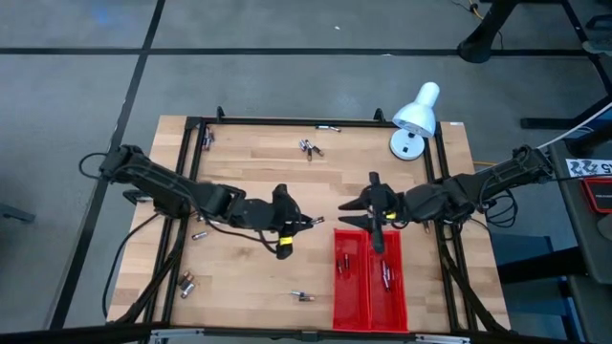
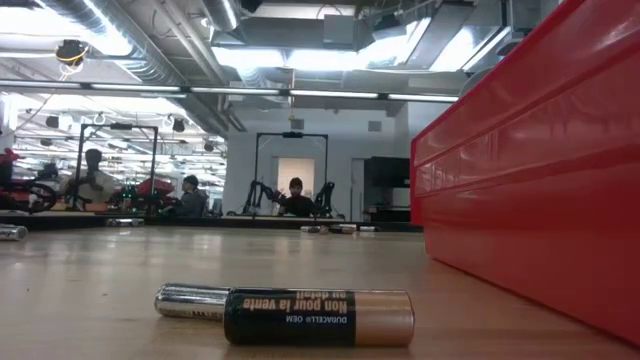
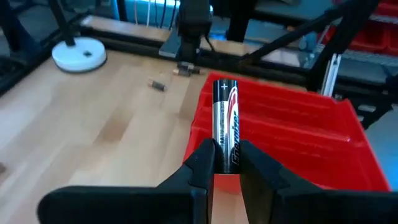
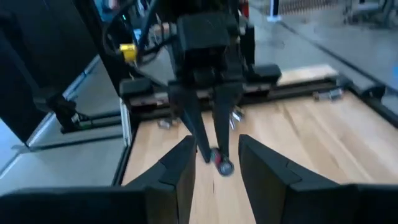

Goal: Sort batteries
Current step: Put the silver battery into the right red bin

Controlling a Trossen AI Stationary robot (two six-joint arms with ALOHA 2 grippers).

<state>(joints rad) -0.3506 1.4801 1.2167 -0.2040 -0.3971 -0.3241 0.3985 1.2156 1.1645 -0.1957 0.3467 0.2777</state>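
My left gripper [image 1: 304, 223] hangs above the middle of the wooden table, shut on a silver and black battery [image 3: 225, 106]. My right gripper [image 1: 349, 214] faces it from the right. It stands open with nothing between its fingers [image 4: 180, 171]. A red tray [image 1: 337, 287] with two long compartments lies at the near right, with a few batteries [image 1: 386, 275] inside. Loose batteries lie on their sides at the far middle [image 1: 308, 147], the near middle [image 1: 302, 297] and the near left [image 1: 186, 284]. The low view shows no gripper. My left gripper pinches the battery between its two fingers by the sides of its rear end [image 3: 225, 158]. The battery lies along the fingers and sticks out forward past their tips, plus end [image 3: 225, 84] away. The fingers slant downward toward the table's right. The battery [image 4: 221, 163] is lifted clear of the table.
A white desk lamp [image 1: 413, 119] stands at the far right corner. A black frame rail [image 1: 287, 121] runs around the table's edges. Two batteries [image 2: 318, 317] lie close before the low camera, beside the red tray's wall [image 2: 540, 180]. A few batteries lie between the arms and the far edge.
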